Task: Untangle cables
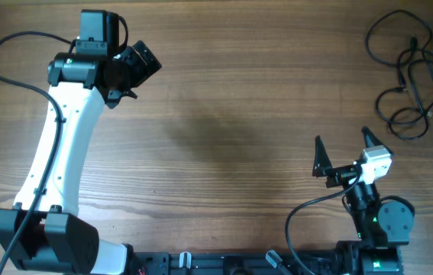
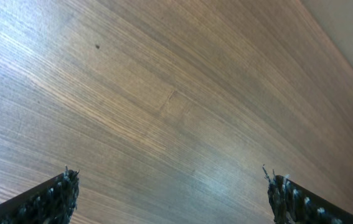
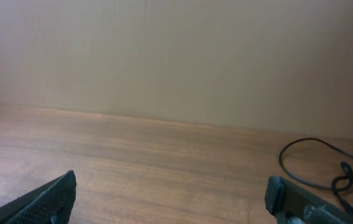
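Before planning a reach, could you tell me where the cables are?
In the overhead view, the cables lie at the far right corner of the table, beyond the right gripper.

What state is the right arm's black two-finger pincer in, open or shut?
Open: the right pincer has fingers wide apart, holding nothing.

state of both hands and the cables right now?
left hand: open, empty, only bare table between its fingers.
right hand: open, empty, well apart from the cables.
cables: tangled in loose overlapping loops, lying flat on the table at its far right side, neither hand touching them.
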### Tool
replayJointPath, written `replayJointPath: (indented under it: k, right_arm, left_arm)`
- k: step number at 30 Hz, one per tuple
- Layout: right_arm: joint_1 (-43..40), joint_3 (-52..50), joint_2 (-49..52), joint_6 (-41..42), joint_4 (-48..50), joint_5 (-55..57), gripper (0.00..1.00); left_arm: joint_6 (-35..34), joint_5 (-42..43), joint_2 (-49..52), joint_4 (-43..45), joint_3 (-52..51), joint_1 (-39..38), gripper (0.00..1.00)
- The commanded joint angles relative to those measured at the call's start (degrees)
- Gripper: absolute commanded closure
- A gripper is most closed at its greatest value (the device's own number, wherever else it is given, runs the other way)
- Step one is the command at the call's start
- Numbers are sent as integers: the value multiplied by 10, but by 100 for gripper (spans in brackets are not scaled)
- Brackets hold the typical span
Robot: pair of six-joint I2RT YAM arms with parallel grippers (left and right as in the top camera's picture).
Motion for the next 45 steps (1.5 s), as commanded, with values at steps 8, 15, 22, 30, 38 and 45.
replayJointPath:
  k: [8,15,22,30,38,45]
  right_arm:
    - [-1,-64,-82,-5,-25,1,0]
    - [-1,-64,-82,-5,-25,10,0]
    - [-1,-64,-82,-5,-25,10,0]
    - [-1,-64,-82,-5,-25,10,0]
    - [-1,-64,-81,-5,-25,10,0]
    - [-1,-64,-81,-5,-25,10,0]
  left_arm:
    - [5,-6,3,0,1,-1,0]
    - [5,-6,3,0,1,-1,0]
    - [5,-6,3,0,1,-1,0]
    - [5,-6,3,0,1,-1,0]
    - [5,-6,4,-2,1,-1,0]
    - [8,-74,-22,-7,1,0,0]
